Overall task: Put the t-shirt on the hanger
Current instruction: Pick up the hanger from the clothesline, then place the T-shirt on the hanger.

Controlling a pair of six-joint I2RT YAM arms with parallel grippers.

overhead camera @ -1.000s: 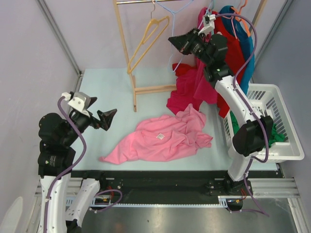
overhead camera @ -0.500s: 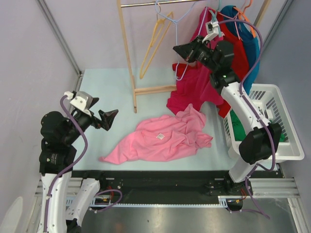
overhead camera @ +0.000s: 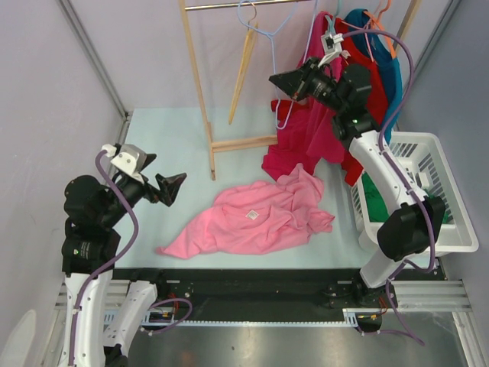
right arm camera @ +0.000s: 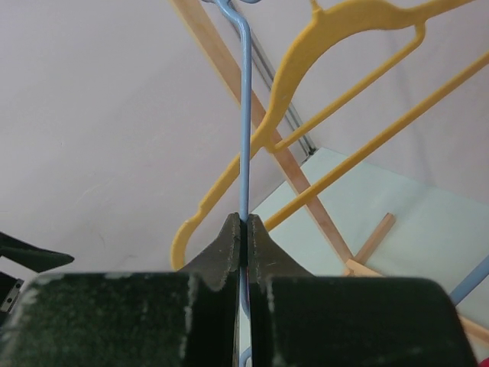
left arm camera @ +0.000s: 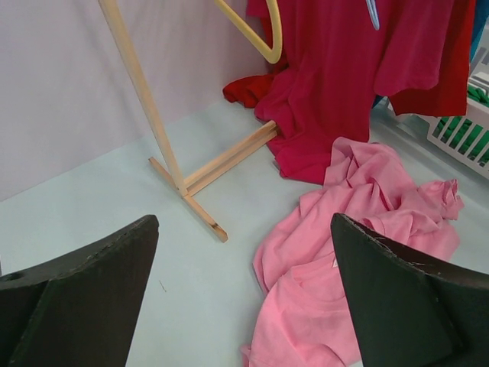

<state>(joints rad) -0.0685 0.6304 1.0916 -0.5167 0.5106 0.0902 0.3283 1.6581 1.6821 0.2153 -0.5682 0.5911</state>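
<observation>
The light pink t-shirt (overhead camera: 256, 218) lies crumpled on the table, its white neck tag facing up; it also shows in the left wrist view (left arm camera: 359, 252). The pale lavender-blue hanger (overhead camera: 272, 46) is held sideways near the rail at the top. My right gripper (overhead camera: 276, 79) is raised at the rack and shut on the hanger's thin bar (right arm camera: 244, 115). My left gripper (overhead camera: 173, 186) is open and empty, held above the table left of the t-shirt.
A wooden rack (overhead camera: 200, 84) stands at the back with a yellow hanger (overhead camera: 243, 65), a magenta shirt (overhead camera: 302, 141), and red and teal garments (overhead camera: 374, 76). A white basket (overhead camera: 451, 222) with green cloth sits at right.
My right gripper, holding the lavender hanger, has shifted slightly toward the front at the rail. The yellow hanger has swung and now hangs edge-on. The left arm has barely moved.
</observation>
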